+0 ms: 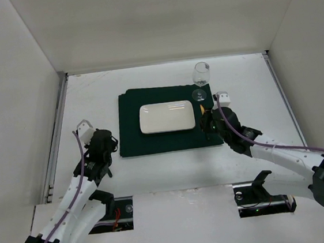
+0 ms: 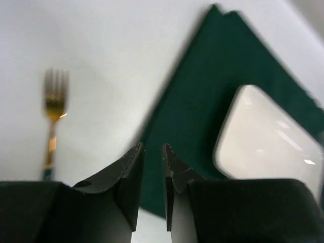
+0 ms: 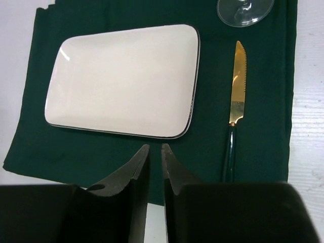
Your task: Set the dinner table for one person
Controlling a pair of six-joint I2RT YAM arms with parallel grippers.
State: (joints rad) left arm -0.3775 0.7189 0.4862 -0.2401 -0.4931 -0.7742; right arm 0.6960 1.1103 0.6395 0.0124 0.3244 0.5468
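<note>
The white dinner table [image 1: 89, 94] carries a dark green placemat [image 1: 129, 130] with a white rectangular plate [image 1: 167, 116] in its middle. In the right wrist view a gold knife [image 3: 236, 86] with a dark green handle lies on the placemat [image 3: 30, 147] just right of the plate [image 3: 121, 81]. A gold fork [image 2: 52, 126] lies on bare table left of the placemat [image 2: 202, 101]. My left gripper [image 2: 152, 147] hovers at the placemat's left edge. My right gripper [image 3: 155, 147] is over the placemat's right side. Both have jaws nearly together with nothing between them.
A wine glass [image 1: 201, 74] stands upright at the placemat's far right corner, its foot [image 3: 245, 10] just beyond the knife tip. Silver rails [image 1: 59, 138] and tall white walls border the table on both sides.
</note>
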